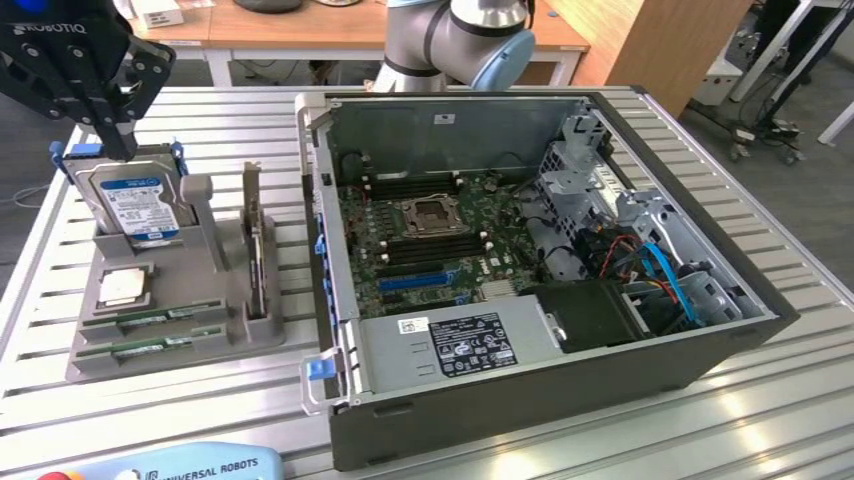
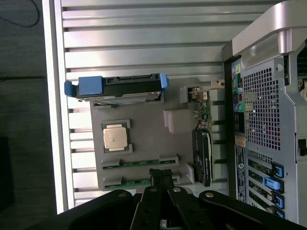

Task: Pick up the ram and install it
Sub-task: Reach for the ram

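Two green ram sticks lie side by side in the front slots of a grey holder: one ram and a second ram nearer the holder's edge. My black gripper hangs well above the holder, over the upright hard drive in the exterior view, fingers shut and holding nothing. In the wrist view its fingertips line up over the end of the two sticks.
On the holder also stand a silver hard drive with a blue label, a square processor chip and an upright card. An open computer case with its motherboard takes up the exterior view's right. A teach pendant lies at the front edge.
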`<state>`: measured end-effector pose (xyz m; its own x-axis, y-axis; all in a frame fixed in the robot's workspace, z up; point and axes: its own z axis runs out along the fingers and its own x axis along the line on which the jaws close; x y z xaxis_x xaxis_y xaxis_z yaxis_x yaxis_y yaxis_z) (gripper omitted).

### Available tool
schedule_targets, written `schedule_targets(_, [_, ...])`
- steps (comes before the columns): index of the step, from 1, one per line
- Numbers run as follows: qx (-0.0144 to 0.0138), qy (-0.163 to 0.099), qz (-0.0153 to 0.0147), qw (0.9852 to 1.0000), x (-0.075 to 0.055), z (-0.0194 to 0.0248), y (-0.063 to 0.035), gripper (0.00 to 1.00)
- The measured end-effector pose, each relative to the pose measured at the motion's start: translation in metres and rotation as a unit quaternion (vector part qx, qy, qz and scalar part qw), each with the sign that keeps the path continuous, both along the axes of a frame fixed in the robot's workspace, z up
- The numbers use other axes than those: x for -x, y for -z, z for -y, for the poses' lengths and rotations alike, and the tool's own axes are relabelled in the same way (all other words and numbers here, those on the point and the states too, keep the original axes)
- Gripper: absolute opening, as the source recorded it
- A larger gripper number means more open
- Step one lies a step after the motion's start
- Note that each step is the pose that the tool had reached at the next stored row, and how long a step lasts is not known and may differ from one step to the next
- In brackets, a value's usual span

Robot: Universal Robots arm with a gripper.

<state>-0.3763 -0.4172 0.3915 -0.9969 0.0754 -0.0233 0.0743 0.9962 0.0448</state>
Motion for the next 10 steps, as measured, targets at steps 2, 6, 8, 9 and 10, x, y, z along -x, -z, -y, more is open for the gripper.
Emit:
schedule_targets(2, [0.0000, 0.000, 0.0000, 1.0000, 0.0000, 0.0001, 0.0000, 0.10])
schedule_targets(6, [0.0000, -0.001, 0.0000, 1.0000, 0.0000, 0.0001, 0.0000, 0.10])
schedule_targets(8, [0.0000, -0.003, 0.0000, 1.0000, 0.0000, 0.0001, 0.0000, 0.10])
schedule_targets(9, [0.0000, -0.005, 0.0000, 1.0000, 0.0000, 0.0001, 0.0000, 0.10])
schedule_targets(10, [0.0000, -0.007, 0.0000, 1.0000, 0.0000, 0.0001, 0.0000, 0.10])
